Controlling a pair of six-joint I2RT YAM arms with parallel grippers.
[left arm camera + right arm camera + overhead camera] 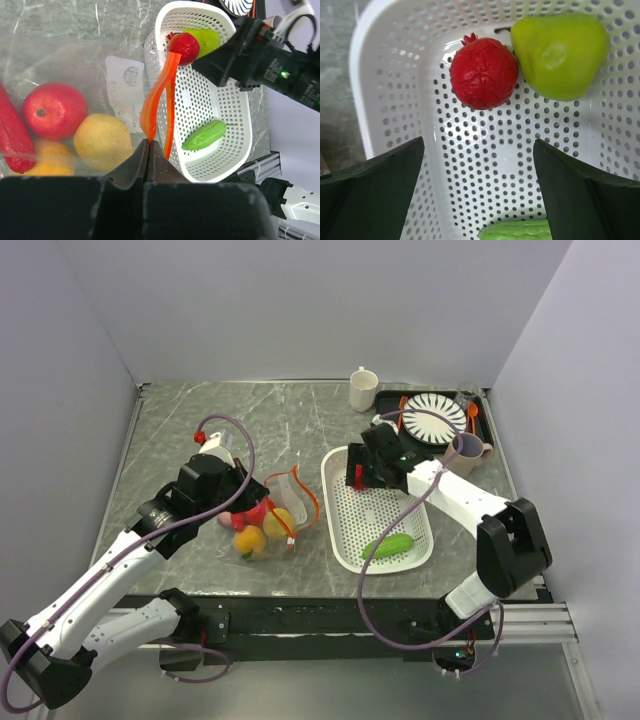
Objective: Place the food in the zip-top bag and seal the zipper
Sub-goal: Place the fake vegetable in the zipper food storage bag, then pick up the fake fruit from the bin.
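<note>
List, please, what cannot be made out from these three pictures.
Top view: the red fruit and green pear in the basket are largely hidden under the right gripper.
Right wrist view: the cucumber is cut off by the bottom edge.
Left wrist view: the chilli is cut off by the left edge; the left gripper covers its pinch on the zip-top bag.

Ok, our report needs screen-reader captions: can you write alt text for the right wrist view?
The right pincer, open, hovers over a white perforated basket holding a red fruit beside a green pear. The end of a green cucumber shows at the bottom edge.
</note>
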